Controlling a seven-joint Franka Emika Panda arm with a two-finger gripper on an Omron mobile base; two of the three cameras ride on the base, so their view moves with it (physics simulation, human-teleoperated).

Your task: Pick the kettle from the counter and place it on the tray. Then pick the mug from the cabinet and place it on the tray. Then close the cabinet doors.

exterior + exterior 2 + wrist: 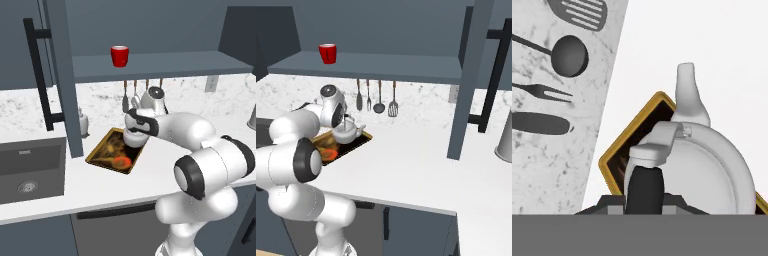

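Hand view has the hand (644, 200) closed on the kettle's (702, 165) black handle, over the tray (629, 145); right base view adds the red mug (328, 53) on the cabinet shelf (381, 65).

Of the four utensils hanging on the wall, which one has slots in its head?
The slotted spatula, at the right end of the row in the right base view. The ladle, fork and solid spatula beside it have no slots.
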